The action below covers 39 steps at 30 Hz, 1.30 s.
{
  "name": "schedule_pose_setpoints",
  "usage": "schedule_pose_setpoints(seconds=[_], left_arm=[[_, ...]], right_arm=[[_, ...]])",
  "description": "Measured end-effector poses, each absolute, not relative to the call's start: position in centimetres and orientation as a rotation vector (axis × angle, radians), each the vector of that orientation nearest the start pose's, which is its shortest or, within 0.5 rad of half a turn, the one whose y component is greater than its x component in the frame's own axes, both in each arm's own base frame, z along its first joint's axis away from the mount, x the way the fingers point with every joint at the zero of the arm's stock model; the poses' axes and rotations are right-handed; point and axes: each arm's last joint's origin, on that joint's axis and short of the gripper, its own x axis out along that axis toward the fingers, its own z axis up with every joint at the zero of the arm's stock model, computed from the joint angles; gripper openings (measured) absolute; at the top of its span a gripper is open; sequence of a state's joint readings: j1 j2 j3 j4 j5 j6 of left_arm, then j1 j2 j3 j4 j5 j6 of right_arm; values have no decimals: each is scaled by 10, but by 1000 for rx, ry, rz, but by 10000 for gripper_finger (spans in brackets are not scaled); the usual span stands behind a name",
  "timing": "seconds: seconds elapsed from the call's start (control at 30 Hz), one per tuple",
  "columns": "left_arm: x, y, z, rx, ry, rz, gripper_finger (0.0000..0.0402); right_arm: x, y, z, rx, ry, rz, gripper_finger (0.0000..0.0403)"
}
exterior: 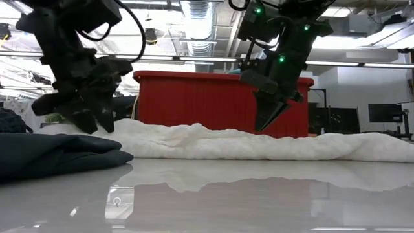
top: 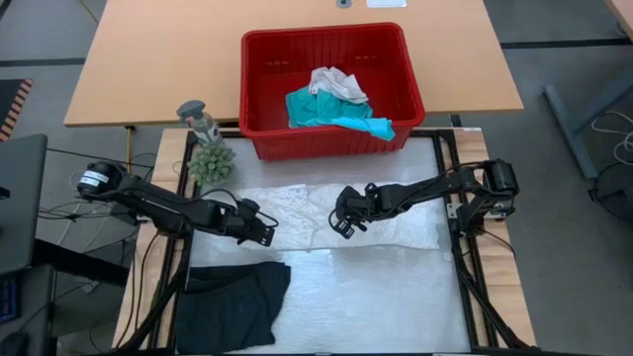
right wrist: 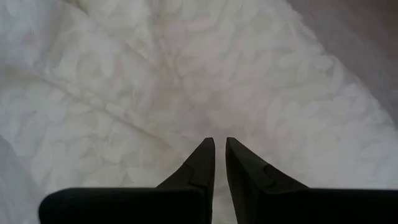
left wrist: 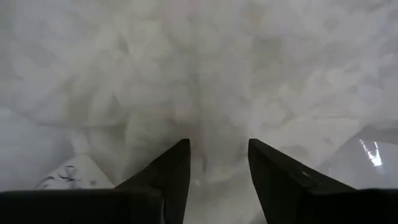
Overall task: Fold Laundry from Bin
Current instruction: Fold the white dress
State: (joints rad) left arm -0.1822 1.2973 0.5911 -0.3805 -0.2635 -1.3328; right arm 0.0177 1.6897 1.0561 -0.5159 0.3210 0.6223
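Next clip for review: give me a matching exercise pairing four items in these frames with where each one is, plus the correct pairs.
Items:
1. teal cloth garment
2. black cloth garment
3. white lacy cloth garment
4. small green plant

Places:
A. spread across the table's middle, under both grippers
B. inside the red plastic bin
C. beside the bin's near left corner
D. on the table's near left part, away from the bin

Pairs: 1-B, 2-D, 3-A, 4-C
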Motion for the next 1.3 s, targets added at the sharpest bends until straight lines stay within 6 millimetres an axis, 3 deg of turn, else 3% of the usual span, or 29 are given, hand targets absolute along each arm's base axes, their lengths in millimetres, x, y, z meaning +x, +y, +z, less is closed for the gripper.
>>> schedule_pose_setpoints(seconds=[0.1, 0.33, 0.97, 1.3], left_arm=[[222, -34, 155, -972, 836, 717, 119], [225, -35, 155, -991, 810, 699, 10], [214, -51, 188, -1230, 721, 551, 0], [210, -50, 186, -1205, 731, 600, 0]], right_arm=[[323, -5, 182, 355, 1004, -613, 66], [323, -6, 182, 355, 1003, -614, 66], [324, -5, 182, 366, 1002, -610, 66], [324, -5, 182, 367, 997, -608, 66]])
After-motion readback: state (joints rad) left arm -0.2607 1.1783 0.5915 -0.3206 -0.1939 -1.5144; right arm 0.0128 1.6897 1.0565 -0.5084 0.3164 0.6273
